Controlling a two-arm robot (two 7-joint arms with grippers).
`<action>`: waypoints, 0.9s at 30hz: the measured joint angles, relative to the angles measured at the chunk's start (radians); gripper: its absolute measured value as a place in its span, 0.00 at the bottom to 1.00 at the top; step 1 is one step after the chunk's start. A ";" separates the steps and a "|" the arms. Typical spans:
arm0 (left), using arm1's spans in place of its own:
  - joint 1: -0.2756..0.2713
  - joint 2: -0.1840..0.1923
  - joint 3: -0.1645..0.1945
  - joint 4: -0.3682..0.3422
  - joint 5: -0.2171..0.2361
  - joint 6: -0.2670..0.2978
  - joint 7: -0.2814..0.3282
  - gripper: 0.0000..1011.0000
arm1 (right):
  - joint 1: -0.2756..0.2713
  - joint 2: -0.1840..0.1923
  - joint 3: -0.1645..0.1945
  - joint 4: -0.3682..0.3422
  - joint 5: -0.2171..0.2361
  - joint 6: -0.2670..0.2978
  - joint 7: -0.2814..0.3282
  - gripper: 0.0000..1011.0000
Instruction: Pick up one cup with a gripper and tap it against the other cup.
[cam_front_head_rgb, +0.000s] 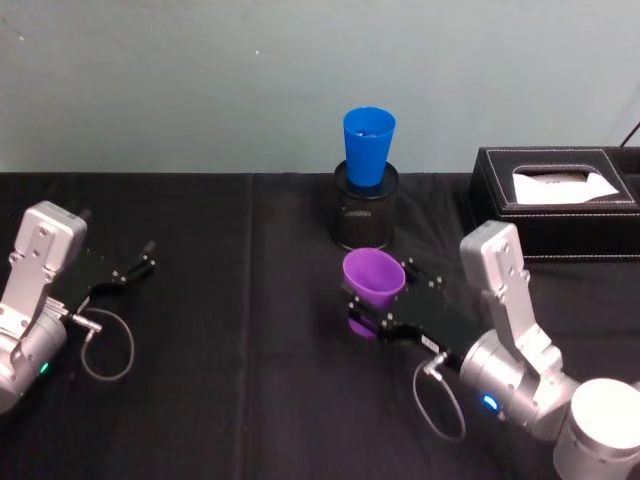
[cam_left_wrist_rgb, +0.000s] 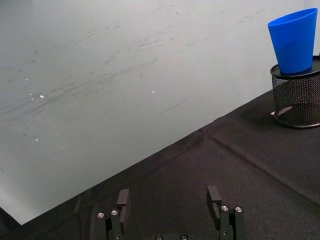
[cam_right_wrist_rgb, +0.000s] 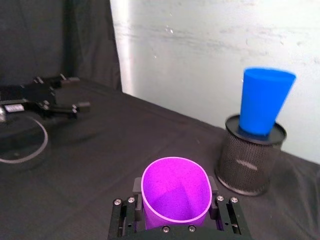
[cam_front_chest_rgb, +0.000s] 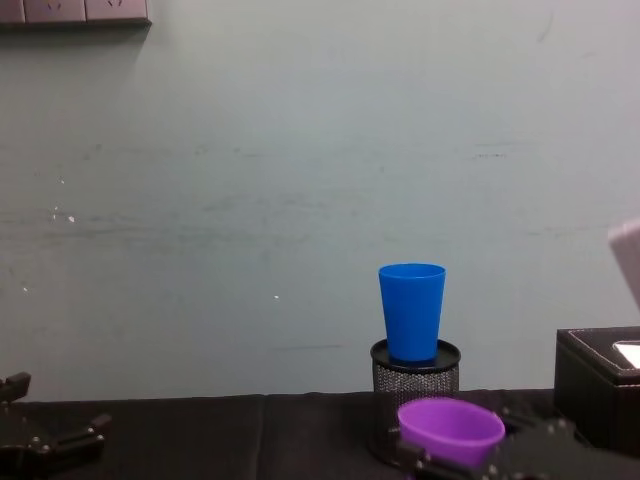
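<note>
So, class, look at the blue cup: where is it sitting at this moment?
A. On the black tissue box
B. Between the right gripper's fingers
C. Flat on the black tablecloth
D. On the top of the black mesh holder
D: the blue cup stands upright with its base on the flat top of the black mesh holder, while the right gripper holds the purple cup instead.

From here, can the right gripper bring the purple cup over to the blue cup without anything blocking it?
Probably yes. The right gripper is shut on the purple cup, just in front of the black mesh holder where the blue cup stands higher up. Nothing lies between them; the gripper would need to lift.
</note>
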 joint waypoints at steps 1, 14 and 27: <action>0.000 0.000 0.000 0.000 0.000 0.000 0.000 0.99 | 0.000 -0.004 0.001 0.011 -0.004 -0.006 -0.001 0.71; 0.000 0.000 0.000 0.000 0.000 0.000 0.000 0.99 | -0.007 -0.049 0.018 0.084 -0.033 -0.027 0.000 0.71; 0.000 0.000 0.000 0.000 0.000 0.000 0.000 0.99 | -0.014 -0.060 0.027 0.090 -0.048 -0.029 0.007 0.71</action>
